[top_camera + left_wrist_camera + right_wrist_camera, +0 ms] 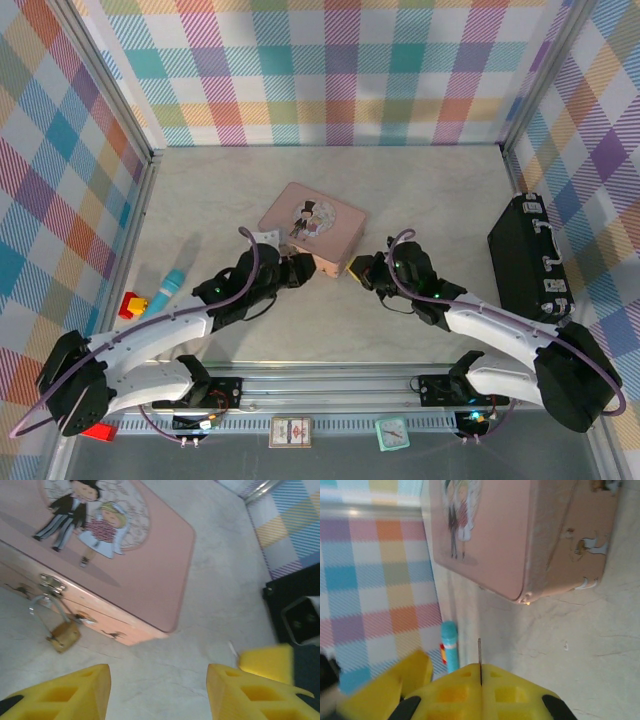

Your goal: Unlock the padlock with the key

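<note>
A pale marbled table [430, 190], walled in by bright checked panels, carries two white-and-black robot arms reaching in from its near edge toward the middle. A black case [528, 255] lies along the right side of the table, well apart from the work.

Near the centre sits a pink tin [312, 225] with a cartoon bride and groom on its lid, turned at an angle to the arms. The left gripper [157, 690] hovers just off the tin's near side with its yellow fingers spread apart and nothing between them. The right gripper [480, 672] sits just beside the tin's near right corner, facing the left one across a small gap, its yellow fingers pressed together.

A blue pen-like stick [172, 284] lies over by the left wall, with a small red and yellow block [132, 303] just beside it.

The padlock [65, 636], small and brass-coloured, hangs tilted by its thin silvery shackle from the metal latch on the tin's front wall, ahead and to the left of the left gripper's open fingers. I cannot tell whether the shackle is locked.

The key [479, 655], a thin dark sliver, stands pinched between the right gripper's closed fingers, its tip poking out toward the tin and clear of the padlock.
</note>
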Robot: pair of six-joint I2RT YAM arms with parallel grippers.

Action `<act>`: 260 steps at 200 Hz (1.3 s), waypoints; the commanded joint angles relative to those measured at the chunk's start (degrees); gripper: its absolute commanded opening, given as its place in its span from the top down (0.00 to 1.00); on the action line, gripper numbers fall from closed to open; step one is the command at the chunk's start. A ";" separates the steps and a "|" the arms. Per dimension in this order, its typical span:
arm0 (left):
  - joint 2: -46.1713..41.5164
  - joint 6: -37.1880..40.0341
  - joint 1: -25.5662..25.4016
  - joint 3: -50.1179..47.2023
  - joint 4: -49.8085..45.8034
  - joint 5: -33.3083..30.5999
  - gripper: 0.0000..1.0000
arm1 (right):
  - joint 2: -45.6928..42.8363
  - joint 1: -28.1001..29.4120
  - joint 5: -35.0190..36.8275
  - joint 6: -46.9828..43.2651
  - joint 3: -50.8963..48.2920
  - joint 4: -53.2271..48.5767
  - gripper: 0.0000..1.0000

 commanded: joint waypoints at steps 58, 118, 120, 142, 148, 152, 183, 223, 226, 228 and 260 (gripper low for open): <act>10.98 -1.59 6.78 -7.39 11.66 9.14 0.45 | -2.79 -0.02 -13.33 -30.05 -3.17 2.30 1.00; 19.77 -3.12 7.55 -9.06 20.80 11.12 0.46 | -3.31 -0.02 -15.20 -33.24 -5.37 5.09 1.00; 20.05 -3.20 7.62 -9.06 20.95 11.04 0.46 | -3.38 0.02 -15.09 -33.39 -5.34 4.92 1.00; 22.73 -3.59 8.01 -8.93 23.27 10.68 0.49 | -3.77 0.03 -15.49 -34.86 -5.53 4.03 1.00; 23.54 -3.66 8.14 -8.76 23.88 10.76 0.50 | -3.99 0.02 -15.78 -35.15 -5.72 4.26 1.00; 24.06 -3.81 8.23 -8.65 24.35 10.93 0.50 | -4.09 -0.02 -15.92 -35.40 -5.91 4.49 1.00; 25.01 -4.49 8.52 -8.79 27.79 12.56 0.55 | -4.52 0.01 -16.98 -37.15 -6.29 4.24 1.00; 14.40 1.04 8.52 -11.05 25.79 21.47 0.56 | -4.84 0.03 -19.44 -41.39 -5.89 5.08 1.00; 13.44 1.51 8.52 -11.18 25.54 22.50 0.56 | -4.74 0.03 -19.61 -41.89 -5.72 5.24 1.00; 12.81 1.85 8.52 -11.35 25.40 23.18 0.56 | -4.66 0.03 -19.66 -42.23 -5.65 5.18 1.00; 4.55 6.03 8.53 -13.19 24.96 31.21 0.54 | -2.87 -0.19 -19.64 -48.12 -3.57 5.67 1.00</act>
